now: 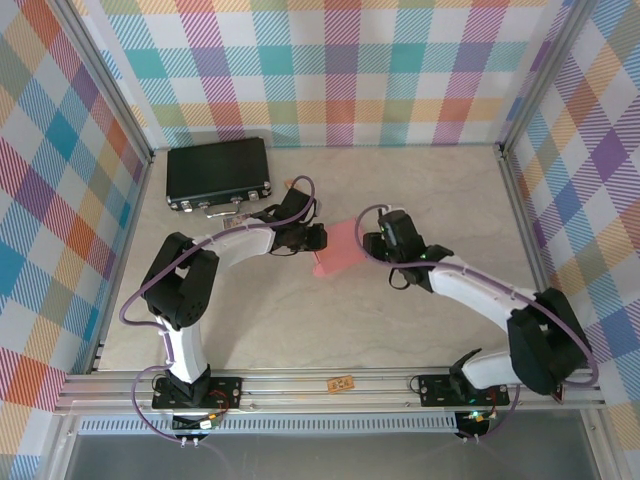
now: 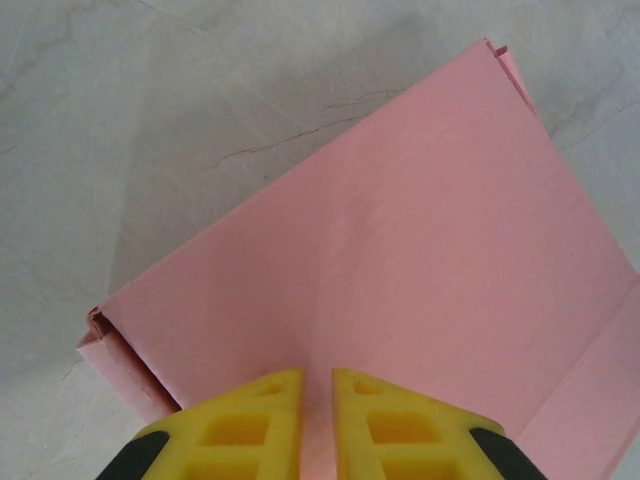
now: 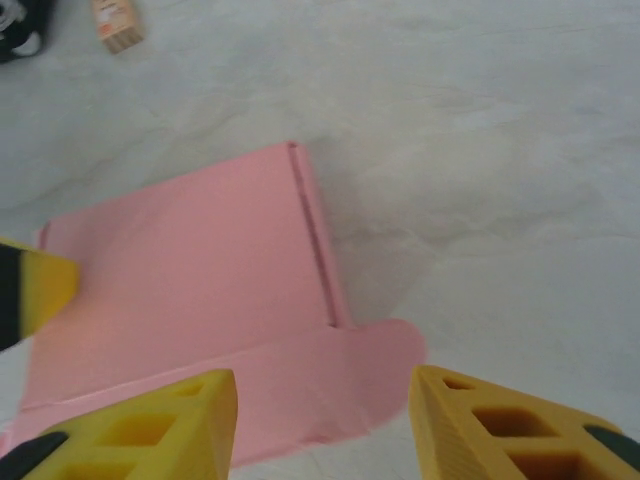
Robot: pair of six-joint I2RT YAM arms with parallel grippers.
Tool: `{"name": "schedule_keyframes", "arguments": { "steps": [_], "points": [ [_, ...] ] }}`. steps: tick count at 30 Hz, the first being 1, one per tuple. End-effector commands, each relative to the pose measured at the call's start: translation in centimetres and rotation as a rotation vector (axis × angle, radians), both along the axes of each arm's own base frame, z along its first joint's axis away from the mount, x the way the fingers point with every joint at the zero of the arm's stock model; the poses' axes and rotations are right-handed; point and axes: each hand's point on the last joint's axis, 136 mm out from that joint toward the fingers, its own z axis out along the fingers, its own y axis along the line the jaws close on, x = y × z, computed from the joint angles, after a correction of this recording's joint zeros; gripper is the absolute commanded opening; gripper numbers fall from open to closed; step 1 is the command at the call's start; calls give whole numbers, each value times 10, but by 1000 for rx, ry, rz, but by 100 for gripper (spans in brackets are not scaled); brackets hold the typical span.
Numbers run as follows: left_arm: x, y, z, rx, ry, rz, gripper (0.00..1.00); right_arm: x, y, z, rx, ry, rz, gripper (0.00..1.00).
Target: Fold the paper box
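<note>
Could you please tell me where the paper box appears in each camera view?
Top external: paper box, mid-picture.
Left wrist: centre and right, above the jaws.
Right wrist: left of centre, reaching down to the jaws.
Shared landmark: the left gripper, yellow-tipped, almost shut at the box's edge.

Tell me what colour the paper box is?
The paper box is plain salmon pink, clearest in the left wrist view.

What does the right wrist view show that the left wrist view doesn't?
Right wrist: the tan block, the paper box with its rounded tab, and the right tool, jaws open. Left wrist: the box's crumpled folded corner. Both: the pink box on the marble table, and the left tool, jaws almost shut.
</note>
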Motion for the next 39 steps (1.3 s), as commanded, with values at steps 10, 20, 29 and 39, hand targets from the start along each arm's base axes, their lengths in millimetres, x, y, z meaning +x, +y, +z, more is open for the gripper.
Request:
{"name": "schedule_keyframes", "arguments": {
  "steps": [10,20,29,39],
  "points": [
    [-5,3,-12,33,32,-11,15,0,49,-51,31,240,192,25],
    [-19,9,-20,42,66,18,15,2,38,-88,-58,335,133,23],
    [-49,16,-24,41,143,76,15,15,25,-78,-166,291,134,27],
    [-43,11,37,-39,42,86,23,17,25,-25,-54,219,131,36]
  ]
}}
